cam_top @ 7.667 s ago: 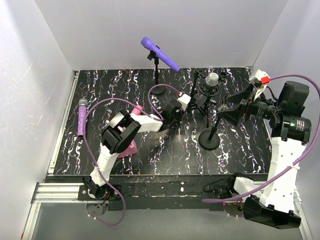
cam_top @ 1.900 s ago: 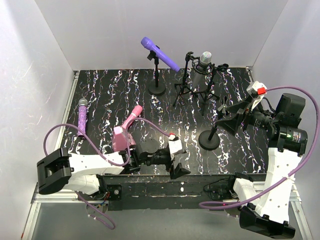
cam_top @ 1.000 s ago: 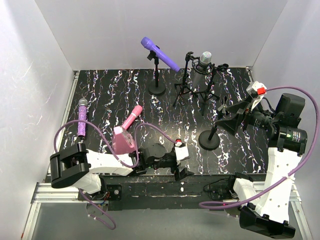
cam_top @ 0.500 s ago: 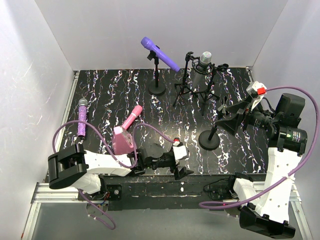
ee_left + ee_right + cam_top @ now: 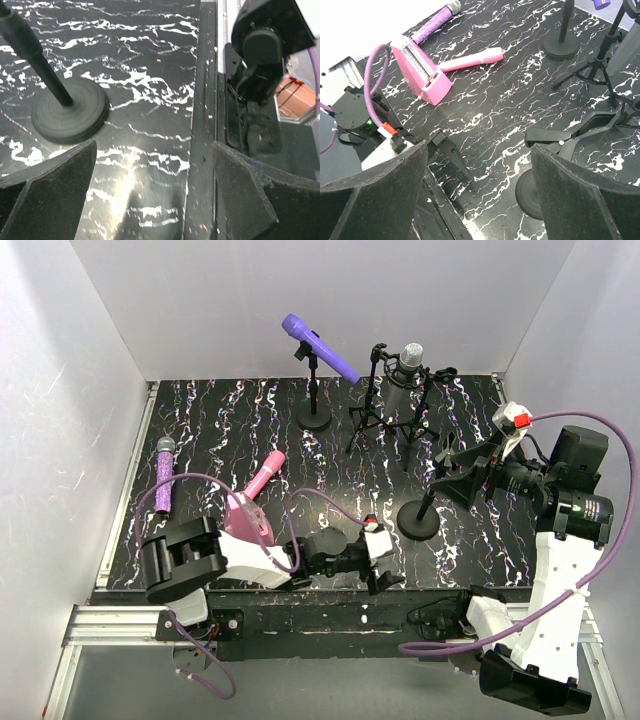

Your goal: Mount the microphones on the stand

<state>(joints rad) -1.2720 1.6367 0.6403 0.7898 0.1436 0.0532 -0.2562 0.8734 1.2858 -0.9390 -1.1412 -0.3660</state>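
Your left end effector (image 5: 383, 567) lies low over the near edge of the black white-veined counter (image 5: 200, 420), its fingers (image 5: 50, 195) spread wide with nothing between them, near the disc foot of the black round-based stand (image 5: 418, 520), whose clip is empty. Your right end effector (image 5: 452, 477) hangs above that same stand, jaws likewise apart and holding nothing; its wrist view looks down on the clip and base. Two microphones are already mounted at the back: the plain purple stick microphone (image 5: 320, 345) sits tilted in the clip of a slim black pole stand (image 5: 313, 390), and the silver-grey stick microphone (image 5: 411, 358) stands head-up in the black tripod stand (image 5: 370, 405) just to its right. The other two lie flat on the counter. The pink stick microphone (image 5: 262, 478) lies on a diagonal, its handle end meeting the squat pink wedge-shaped block (image 5: 245, 525); whether they touch you cannot tell. The glittery purple microphone with a silver mesh head (image 5: 162, 475) lies along the counter's left edge, well apart from both end effectors.
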